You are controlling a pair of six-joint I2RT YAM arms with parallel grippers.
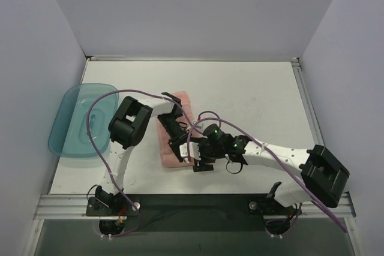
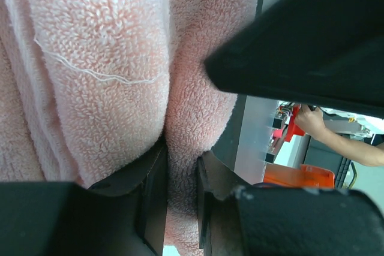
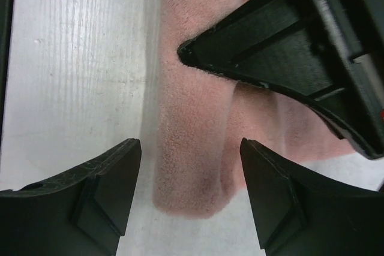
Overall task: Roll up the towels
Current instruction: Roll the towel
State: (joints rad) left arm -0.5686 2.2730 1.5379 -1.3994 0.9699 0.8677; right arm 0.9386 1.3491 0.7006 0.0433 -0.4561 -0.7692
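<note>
Inspection from the remote station: the salmon-pink towel (image 1: pixel 180 103) lies on the tabletop (image 1: pixel 252 94) a little left of centre, its length running near to far, well apart from the teal tray (image 1: pixel 81 121) at the left edge. The left fingers (image 2: pixel 153 196) stand narrow, pinching a raised fold of terry cloth. The right fingers (image 3: pixel 108 190) stand wide and hold nothing, poised over the towel's near end, one over bare tabletop. I judge the cloth light, soft and limp; it will sag and unroll if released, though the fuzzy pile should grip well. One loose thread shows and may snag. I recommend taking hold at the rolled edge, close to the tabletop, through all the layers together.
</note>
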